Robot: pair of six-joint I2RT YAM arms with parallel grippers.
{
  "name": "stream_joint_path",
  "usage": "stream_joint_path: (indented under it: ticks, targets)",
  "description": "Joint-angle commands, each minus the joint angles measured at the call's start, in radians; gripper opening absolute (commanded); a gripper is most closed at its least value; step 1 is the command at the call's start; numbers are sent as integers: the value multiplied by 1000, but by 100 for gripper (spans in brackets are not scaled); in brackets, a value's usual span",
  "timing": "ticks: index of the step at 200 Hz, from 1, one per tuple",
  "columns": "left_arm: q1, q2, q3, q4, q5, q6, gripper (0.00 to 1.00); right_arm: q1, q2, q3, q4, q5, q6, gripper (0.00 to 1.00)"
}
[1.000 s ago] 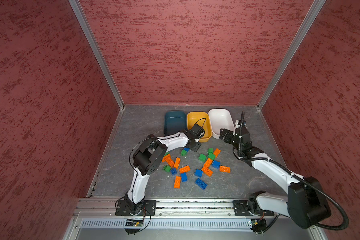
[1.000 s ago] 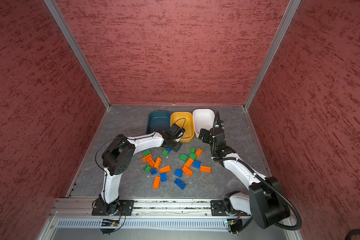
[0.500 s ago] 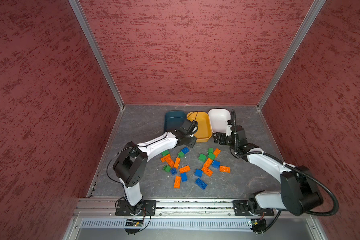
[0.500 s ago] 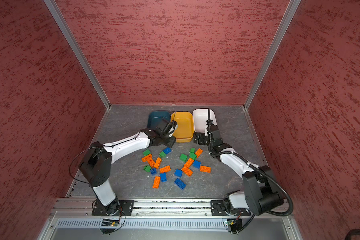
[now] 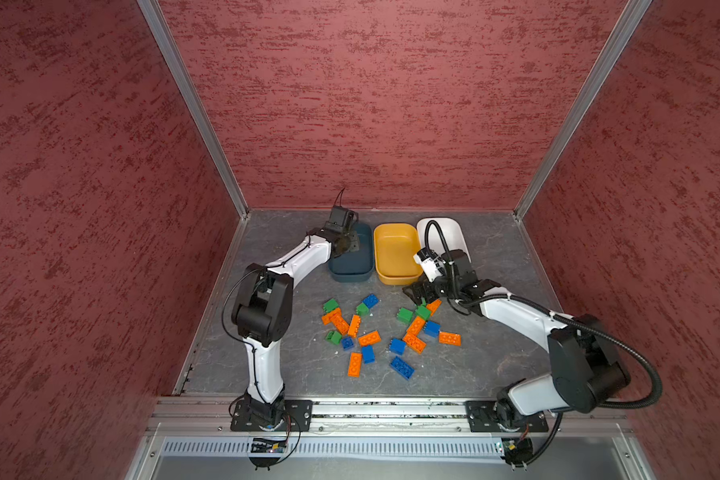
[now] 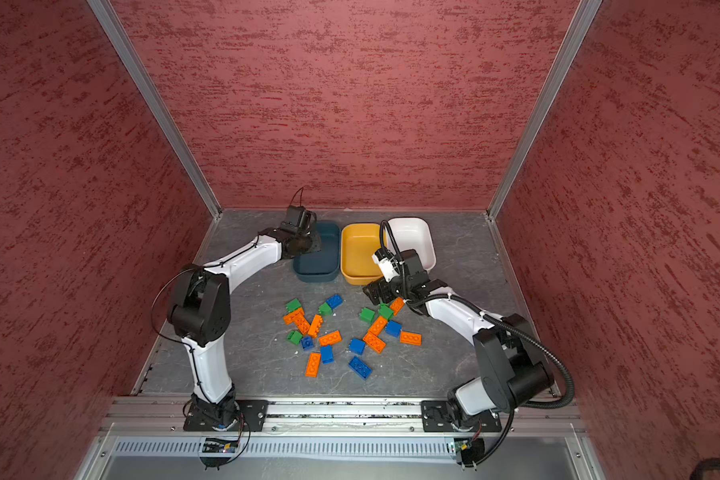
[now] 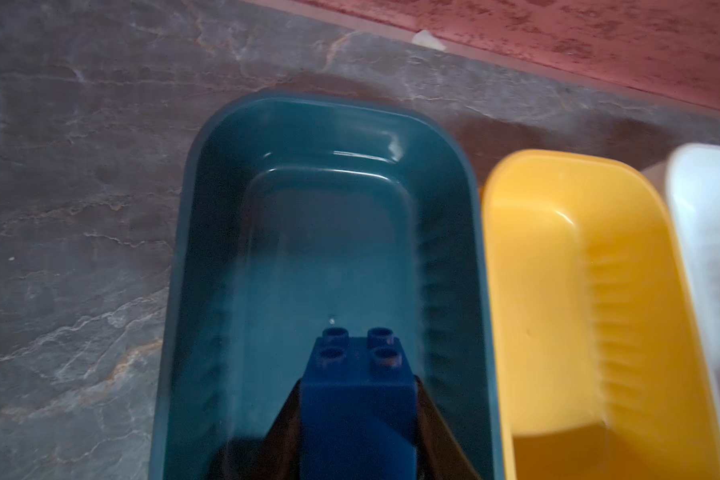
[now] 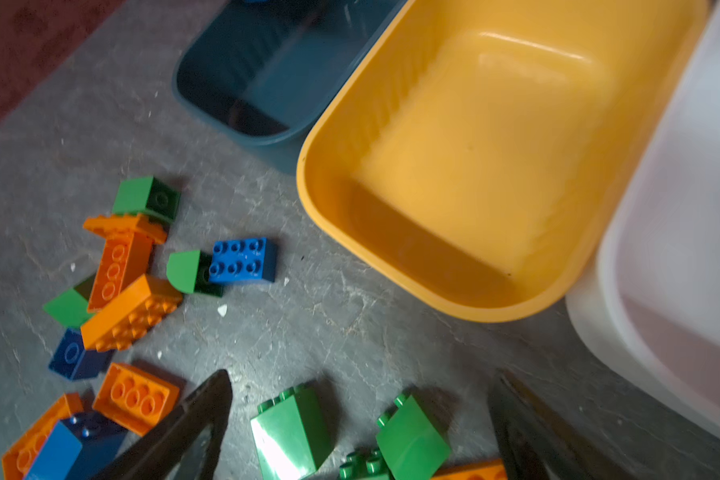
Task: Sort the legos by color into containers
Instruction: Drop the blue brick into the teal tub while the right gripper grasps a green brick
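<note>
- My left gripper (image 7: 358,384) is clamped on a blue brick (image 7: 358,415). A dark finger (image 7: 285,419) presses on each side, and the studs show in the wrist camera.
- The brick hangs over the inside of the teal tub (image 7: 192,232). I cannot tell if it touches the tub floor.
- In both top views this gripper (image 5: 350,245) (image 6: 314,245) is over the 10 o'clock part of the teal tub.
- The yellow tub (image 7: 537,270) stands just beside the teal one at 3 o'clock. The white tub (image 7: 707,208) is again at 3 o'clock of the yellow one.
- My right gripper (image 8: 362,376) has its jaws wide apart and holds nothing. It is low over the table (image 8: 329,324).
- In its wrist view, two green bricks (image 8: 294,432) lie between the fingers, not touching them.
- In both top views the right gripper (image 5: 418,293) (image 6: 377,291) is at 6 o'clock of the yellow tub.
- The legos (image 5: 369,338) lie scattered on the table at 6 o'clock of the tubs. They are blue, green and orange, in two loose groups.
- The right gripper is at the 1 o'clock edge of the legos.
</note>
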Motion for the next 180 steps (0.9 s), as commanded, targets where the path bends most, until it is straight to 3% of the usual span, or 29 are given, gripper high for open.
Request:
stream_joint_path:
  ticks: [1,20,46,82,89,140,180]
  targets:
    - [19,84,116,-74,23,-69,34,45,23,35,-102,-15,-187,97]
    - [13,137,205,-117,45,-50,48,67,50,54,-152,9,-234,97]
    - [-10,135,239,-145,45,-29,77,90,76,70,-204,-1,-275,96]
    - [-38,63,216,-169,42,-29,92,142,110,84,-283,-4,-371,93]
    - [-43,36,190,-155,38,-33,100,152,113,84,-283,6,-385,92]
    - [-50,-185,-70,36,-35,-99,99,204,187,123,-282,178,-402,78]
    - [-47,-285,-209,127,-86,-135,99,221,233,153,-288,176,-397,61]
